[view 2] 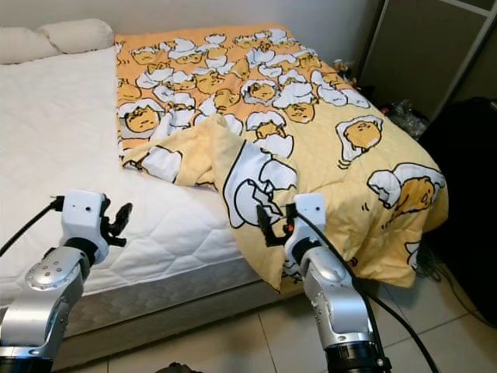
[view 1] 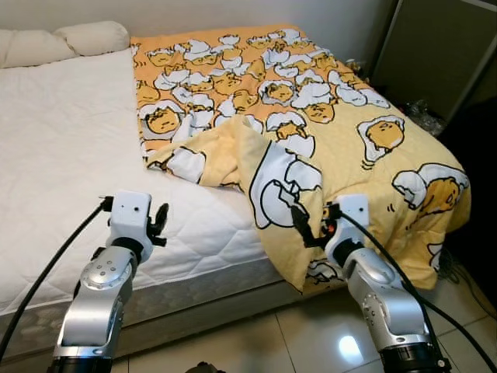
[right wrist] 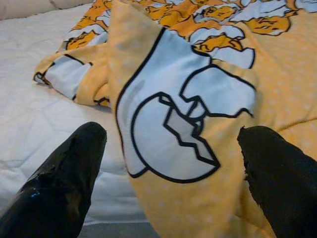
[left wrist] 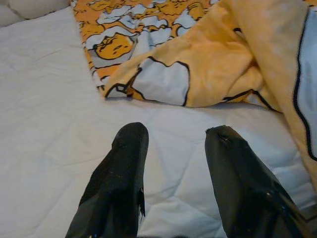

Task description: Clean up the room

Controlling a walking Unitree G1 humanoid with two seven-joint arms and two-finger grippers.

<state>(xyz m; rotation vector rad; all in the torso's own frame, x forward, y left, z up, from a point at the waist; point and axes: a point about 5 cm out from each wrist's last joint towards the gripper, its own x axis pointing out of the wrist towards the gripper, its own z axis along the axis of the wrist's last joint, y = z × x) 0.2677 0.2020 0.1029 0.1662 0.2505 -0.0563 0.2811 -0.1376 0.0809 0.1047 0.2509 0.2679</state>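
Note:
A yellow and orange blanket (view 1: 311,132) printed with cartoon eggs covers the right half of the bed and hangs over its near right corner. Its left edge is bunched into a fold (left wrist: 198,69) on the white mattress (view 1: 62,140). My left gripper (view 1: 161,224) is open, low over bare mattress near the bed's front edge, a short way from that fold; its fingers (left wrist: 124,163) hold nothing. My right gripper (view 1: 307,225) is open too, just in front of the hanging blanket, facing a large cracked-egg print (right wrist: 173,129). I cannot tell if it touches the cloth.
Two white pillows (view 1: 62,43) lie at the head of the bed. A dark cabinet (view 1: 435,47) stands at the right, with small clutter (view 1: 423,113) at its foot and a black object (view 2: 466,171) beside the bed. Glossy tiled floor (view 1: 256,342) runs along the bed's front.

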